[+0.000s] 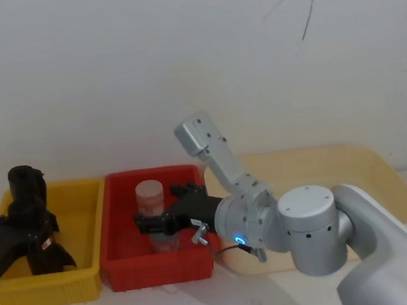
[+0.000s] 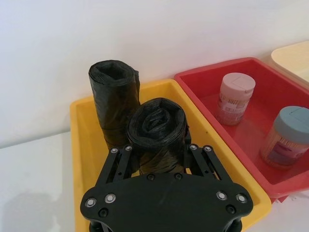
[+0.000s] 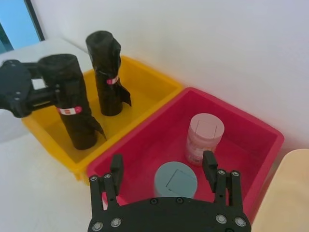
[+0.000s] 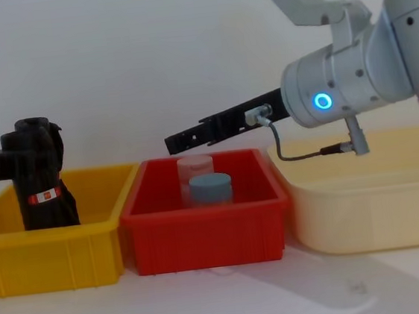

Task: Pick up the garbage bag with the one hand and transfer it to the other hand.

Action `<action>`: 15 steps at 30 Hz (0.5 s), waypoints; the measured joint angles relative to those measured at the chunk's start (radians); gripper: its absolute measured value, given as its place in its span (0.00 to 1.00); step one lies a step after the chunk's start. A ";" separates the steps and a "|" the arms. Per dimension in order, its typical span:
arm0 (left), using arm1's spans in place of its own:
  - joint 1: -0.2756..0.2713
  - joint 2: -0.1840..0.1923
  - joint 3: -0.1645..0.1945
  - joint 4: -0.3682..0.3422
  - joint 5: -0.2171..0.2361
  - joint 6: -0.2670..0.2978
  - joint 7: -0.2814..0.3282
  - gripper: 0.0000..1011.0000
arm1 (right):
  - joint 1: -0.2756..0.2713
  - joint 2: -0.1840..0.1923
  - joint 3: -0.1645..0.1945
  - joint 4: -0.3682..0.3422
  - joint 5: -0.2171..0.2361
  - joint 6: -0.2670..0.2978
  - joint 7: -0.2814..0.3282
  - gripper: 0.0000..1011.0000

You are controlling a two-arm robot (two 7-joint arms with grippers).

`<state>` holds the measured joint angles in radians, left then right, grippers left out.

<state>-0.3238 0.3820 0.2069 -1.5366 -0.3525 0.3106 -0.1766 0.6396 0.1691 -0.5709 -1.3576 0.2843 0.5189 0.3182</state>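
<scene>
Two black rolled garbage bags stand upright in the yellow bin [image 3: 145,82]. My left gripper [image 3: 46,87] reaches in from the side and is shut on the nearer garbage bag [image 3: 72,104], its fingers pressed to both sides of the upper roll [image 2: 157,130]. The bag's flared foot rests on the bin floor, and its red-and-white label [image 4: 46,195] shows. The second bag [image 3: 106,72] stands just behind it, untouched. My right gripper [image 3: 163,169], on the blue-ringed arm [image 4: 324,101], hangs open above the red bin [image 3: 251,140], apart from the bags.
In the red bin stand a pink-lidded jar [image 3: 205,137] and a blue-grey-lidded jar [image 3: 176,181], right under my right gripper. A cream tray [image 1: 364,173] lies to the right of it. A white wall runs close behind all the bins.
</scene>
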 joint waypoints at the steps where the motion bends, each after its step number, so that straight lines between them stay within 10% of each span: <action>1: 0.000 0.000 0.000 0.000 0.000 0.000 0.000 0.43 | 0.008 -0.002 -0.005 0.013 -0.007 -0.003 0.001 0.99; 15: 0.000 0.000 0.000 0.000 0.000 0.000 0.000 0.43 | 0.055 -0.019 -0.042 0.109 -0.061 -0.041 0.008 0.99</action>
<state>-0.3238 0.3820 0.2069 -1.5366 -0.3525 0.3107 -0.1766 0.6943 0.1502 -0.6129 -1.2481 0.2231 0.4776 0.3258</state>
